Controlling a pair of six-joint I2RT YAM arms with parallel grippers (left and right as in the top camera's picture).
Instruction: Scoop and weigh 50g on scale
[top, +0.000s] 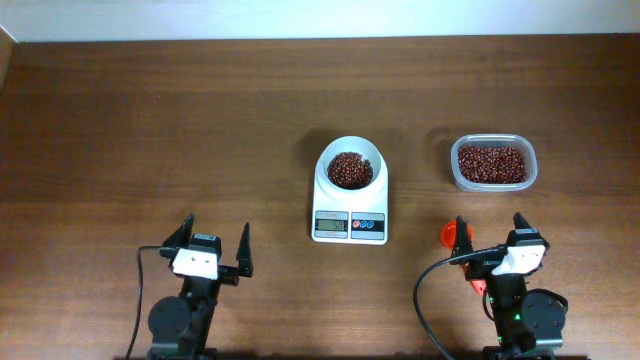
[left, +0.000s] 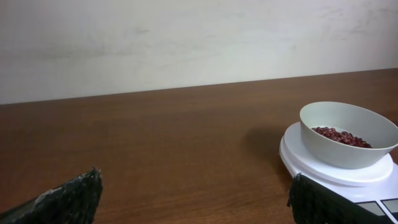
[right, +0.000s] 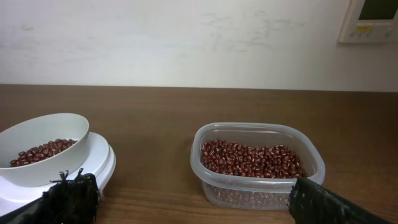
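The white scale (top: 350, 222) stands mid-table with its round white bowl (top: 350, 150) on top. A small heap of red-brown beans (top: 349, 170) lies in the bowl. The display is too small to read. My left gripper (top: 217, 225) is open near the front edge, left of the scale, with nothing between its fingers. The left wrist view shows the scale (left: 336, 177) and beans (left: 341, 135) at its right. My right gripper (top: 490, 222) is open and empty, in front of the clear tub (top: 493, 186). The right wrist view shows the bowl (right: 43, 134) at left.
The clear tub (right: 258, 186) holds many more beans (right: 252, 158). An orange rounded object (top: 452, 233) lies on the table beside the right gripper's left finger, partly hidden under the arm. The wooden table ends at a white wall behind.
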